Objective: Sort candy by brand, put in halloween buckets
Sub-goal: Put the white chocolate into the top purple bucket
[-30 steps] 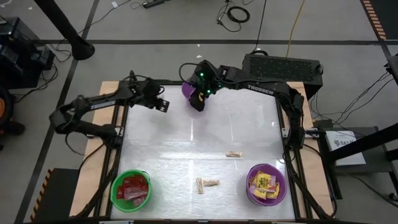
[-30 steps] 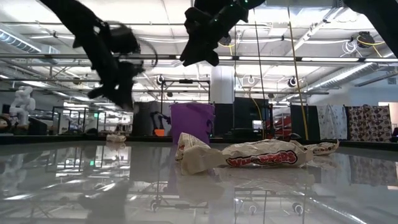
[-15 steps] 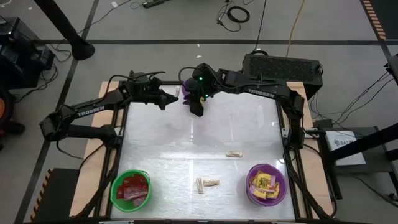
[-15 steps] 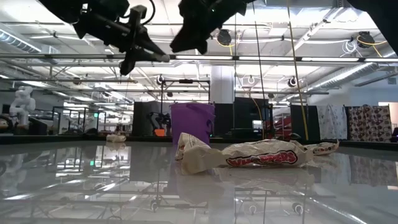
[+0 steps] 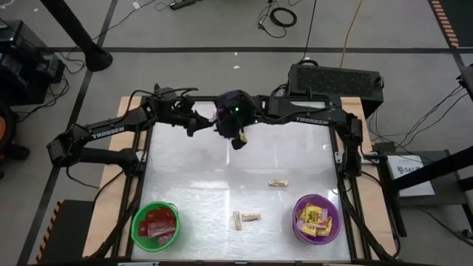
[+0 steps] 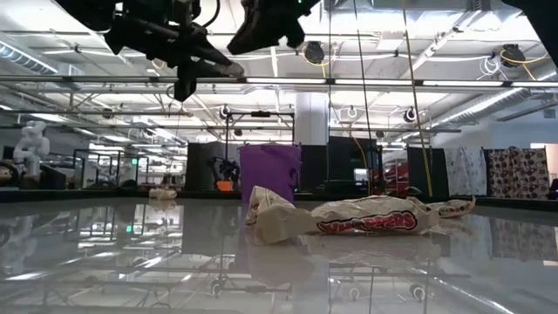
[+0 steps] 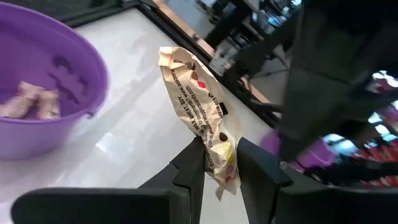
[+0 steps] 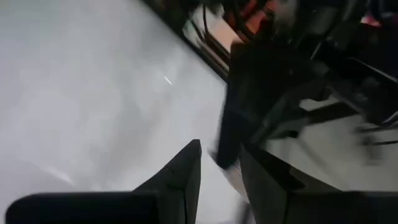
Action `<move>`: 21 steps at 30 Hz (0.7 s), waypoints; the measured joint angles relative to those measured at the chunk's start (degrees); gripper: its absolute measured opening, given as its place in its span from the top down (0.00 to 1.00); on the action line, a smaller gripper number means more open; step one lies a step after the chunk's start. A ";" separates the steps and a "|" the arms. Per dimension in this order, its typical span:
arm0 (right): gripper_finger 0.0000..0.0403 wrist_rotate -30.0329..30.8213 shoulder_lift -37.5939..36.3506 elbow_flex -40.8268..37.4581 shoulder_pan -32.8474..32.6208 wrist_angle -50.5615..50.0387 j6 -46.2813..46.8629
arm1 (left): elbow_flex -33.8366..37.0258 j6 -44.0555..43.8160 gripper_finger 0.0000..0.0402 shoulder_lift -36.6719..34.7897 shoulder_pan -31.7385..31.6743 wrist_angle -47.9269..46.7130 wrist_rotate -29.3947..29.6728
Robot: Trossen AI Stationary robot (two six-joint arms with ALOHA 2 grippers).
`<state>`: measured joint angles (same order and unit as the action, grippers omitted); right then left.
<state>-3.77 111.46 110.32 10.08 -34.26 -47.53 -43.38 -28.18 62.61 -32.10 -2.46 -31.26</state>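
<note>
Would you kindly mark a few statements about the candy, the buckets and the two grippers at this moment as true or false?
1. The left gripper is shut on a tan wrapped candy. True.
2. The green bucket holds yellow packets. False: it holds red packets; the yellow packets lie in the near purple bucket.
3. Three tan candies lie loose on the table. True: one lies apart, and a pair lies between the two near buckets.
4. The far purple bucket is empty. False: the left wrist view shows tan pieces inside it.
5. The right gripper is holding a red packet. False: nothing shows between its fingers.
</note>
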 joint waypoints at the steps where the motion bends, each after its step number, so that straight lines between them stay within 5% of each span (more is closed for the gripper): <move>1: 0.74 2.88 -0.01 -0.01 -0.49 -0.07 -3.36 | 0.00 -0.01 0.78 0.00 0.00 -0.02 -0.92; 8: 0.74 15.22 0.37 -0.02 -2.37 -0.09 -16.76 | 0.00 -0.02 0.78 0.00 0.00 -0.24 -4.92; 21: 0.74 15.80 0.69 -0.04 -2.33 -0.20 -17.90 | -0.02 -0.09 0.78 0.00 0.00 -0.22 -5.20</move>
<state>12.03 112.15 110.28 7.75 -34.46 -65.43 -43.40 -28.27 62.61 -32.10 -2.68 -36.46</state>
